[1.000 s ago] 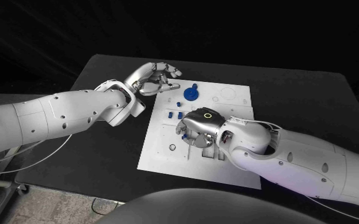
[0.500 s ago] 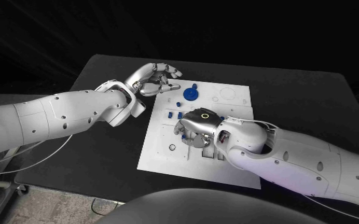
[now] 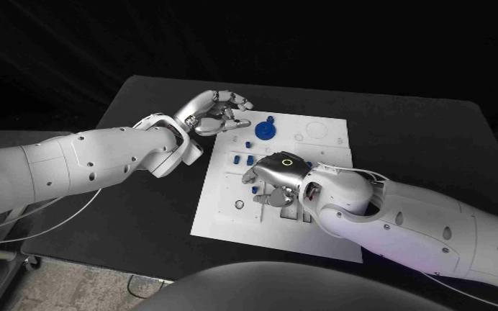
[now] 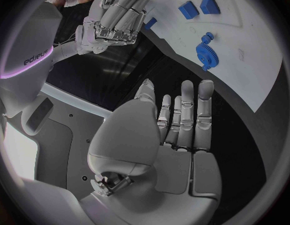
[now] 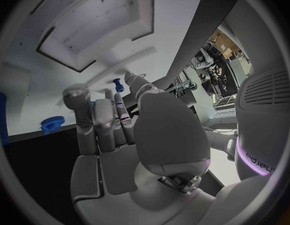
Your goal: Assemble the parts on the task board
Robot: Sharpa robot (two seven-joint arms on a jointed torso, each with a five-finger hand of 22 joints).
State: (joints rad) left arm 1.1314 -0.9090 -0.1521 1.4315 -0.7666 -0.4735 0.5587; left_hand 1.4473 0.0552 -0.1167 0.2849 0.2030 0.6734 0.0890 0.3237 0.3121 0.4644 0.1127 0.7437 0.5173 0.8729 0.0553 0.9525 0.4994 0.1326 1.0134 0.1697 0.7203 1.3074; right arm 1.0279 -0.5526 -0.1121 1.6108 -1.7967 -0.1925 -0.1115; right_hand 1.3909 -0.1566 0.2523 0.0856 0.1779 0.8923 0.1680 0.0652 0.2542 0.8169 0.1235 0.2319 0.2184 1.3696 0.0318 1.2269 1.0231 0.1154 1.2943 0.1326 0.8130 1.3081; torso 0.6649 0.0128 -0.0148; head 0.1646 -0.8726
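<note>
The table (image 3: 415, 138) carries the white task board (image 3: 317, 235). The right hand (image 3: 275, 176) hangs low over the board's middle, fingers curled down; whether it grasps a part I cannot tell. The left hand (image 3: 215, 113) hovers at the board's far left corner, released, fingers apart, near the blue gear (image 3: 265, 130).

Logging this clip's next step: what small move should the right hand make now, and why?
Probably lower the right hand a little further toward the task board. It hovers over the board's middle with fingers pointing down, and a small blue part shows at its fingertips; whether it is gripped cannot be told. The left hand waits open at the board's corner.
</note>
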